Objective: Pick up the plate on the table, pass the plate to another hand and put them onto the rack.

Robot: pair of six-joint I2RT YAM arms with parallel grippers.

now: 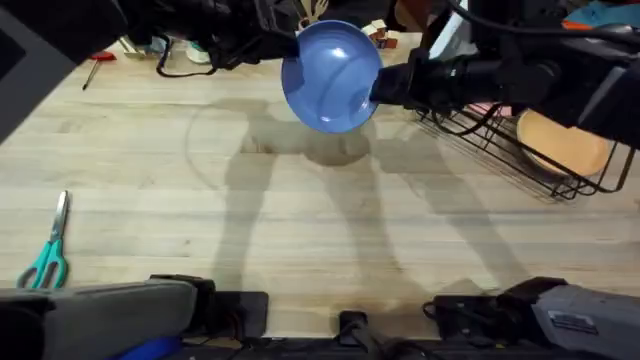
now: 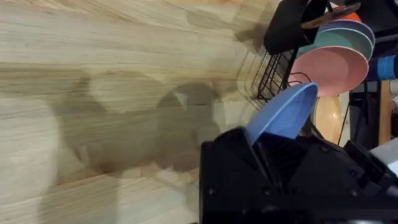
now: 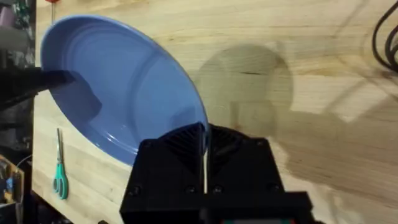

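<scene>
The blue plate (image 1: 330, 75) hangs tilted in the air above the back middle of the table (image 1: 300, 230), held between both arms. My left gripper (image 1: 291, 50) comes in from the back left and is shut on the plate's far-left rim; in the left wrist view the plate (image 2: 286, 112) rises out of my left gripper (image 2: 264, 149). From the right, my right gripper (image 1: 381, 88) is shut on the opposite rim. In the right wrist view the plate (image 3: 130, 93) slots edge-on into my right gripper (image 3: 204, 140). The black wire rack (image 1: 490, 130) stands just right of the plate.
An orange-yellow dish (image 1: 560, 145) lies in the rack's right end. Pink and teal plates (image 2: 336, 62) stand upright by the rack. Teal-handled scissors (image 1: 48, 250) lie at the front left, a red-handled tool (image 1: 95, 65) at the back left. Cables trail along the back edge.
</scene>
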